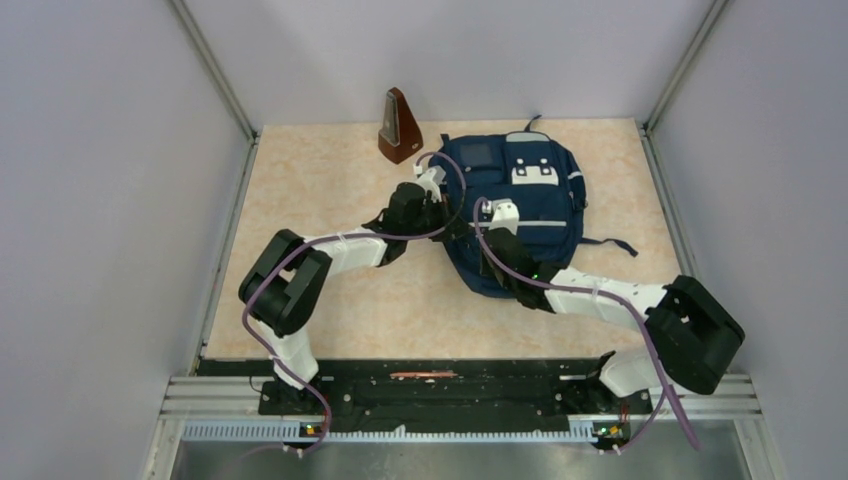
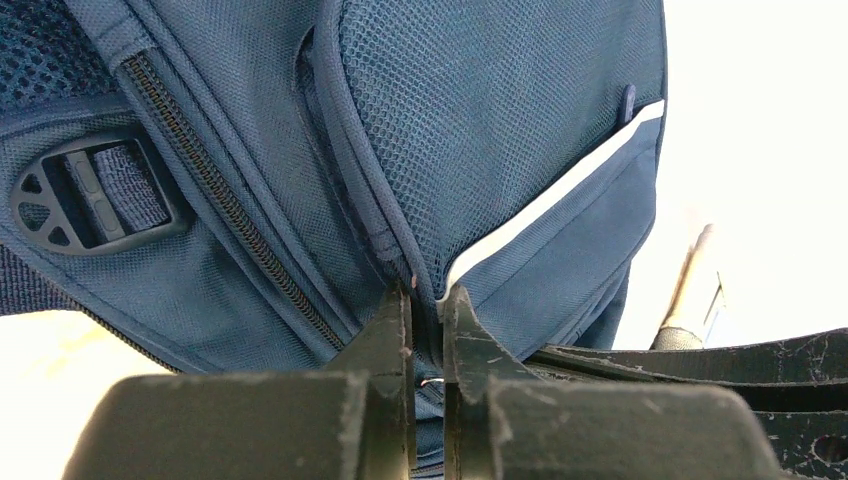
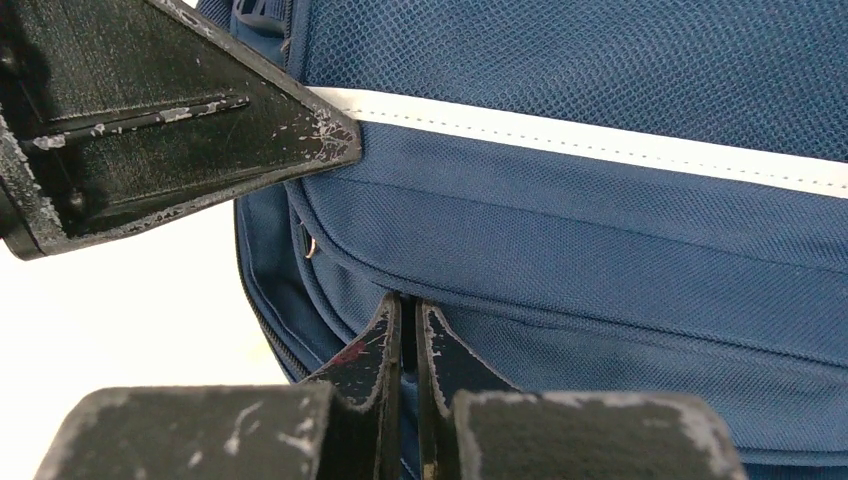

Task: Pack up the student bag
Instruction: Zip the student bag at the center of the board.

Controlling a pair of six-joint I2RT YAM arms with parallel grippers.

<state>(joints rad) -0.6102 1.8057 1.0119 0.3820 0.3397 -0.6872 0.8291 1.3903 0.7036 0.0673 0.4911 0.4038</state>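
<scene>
Only unreadable pale patches (image 1: 528, 172) on student bag (image 1: 545, 215)

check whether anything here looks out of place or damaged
Nothing looks damaged or spilled. The student bag lies flat, left hand and right hand pinching its fabric. A metronome stands upright beside it.

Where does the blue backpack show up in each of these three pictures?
Top external: the backpack lies just right of centre, in the upper half.
Left wrist: the backpack fills most of the upper picture.
Right wrist: the backpack fills the centre and right.
Shared landmark: its pale stripe.
</scene>
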